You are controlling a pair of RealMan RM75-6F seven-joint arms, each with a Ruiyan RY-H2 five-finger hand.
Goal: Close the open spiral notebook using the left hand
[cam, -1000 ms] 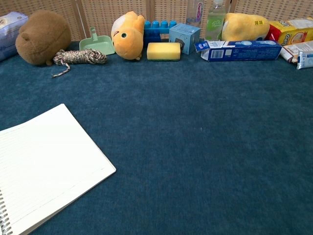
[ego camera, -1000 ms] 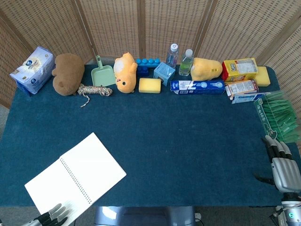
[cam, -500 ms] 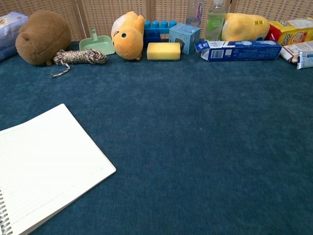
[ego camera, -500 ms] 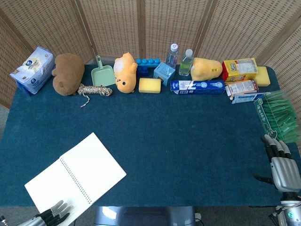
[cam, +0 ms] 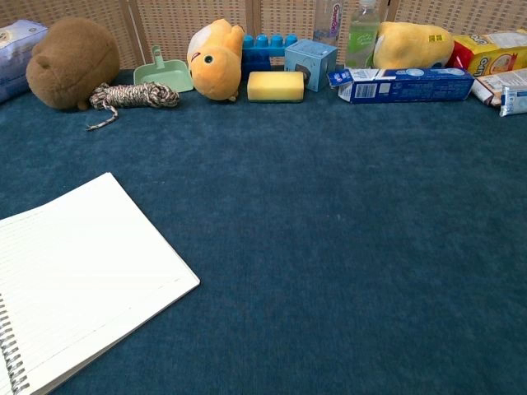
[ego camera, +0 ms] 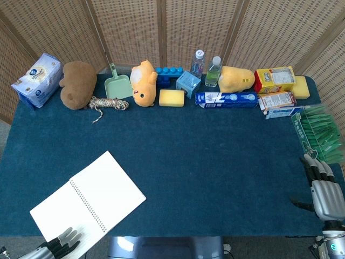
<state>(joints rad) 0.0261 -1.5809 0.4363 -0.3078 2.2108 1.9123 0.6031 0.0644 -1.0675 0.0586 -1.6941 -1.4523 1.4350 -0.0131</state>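
The spiral notebook (ego camera: 89,198) lies open and flat on the blue table at the near left, white lined pages up, its wire spine running diagonally. In the chest view the notebook's right page (cam: 78,276) fills the lower left. My left hand (ego camera: 61,242) shows with its fingers and part of its back at the bottom edge, lying on the near corner of the left page. My right hand (ego camera: 322,190) hovers above the table's right edge, fingers apart and holding nothing.
Along the back stand a tissue pack (ego camera: 36,79), brown plush (ego camera: 77,84), rope coil (ego camera: 107,103), green scoop (ego camera: 117,85), orange plush (ego camera: 143,82), yellow sponge (ego camera: 172,97), bottles (ego camera: 213,71), blue carton (ego camera: 225,99) and snack boxes (ego camera: 274,79). A clear pack of green items lies right.
The notebook has shifted slightly to the right and away from the table's near edge. My left fingertips have stayed on its near corner. The right hand has not moved.
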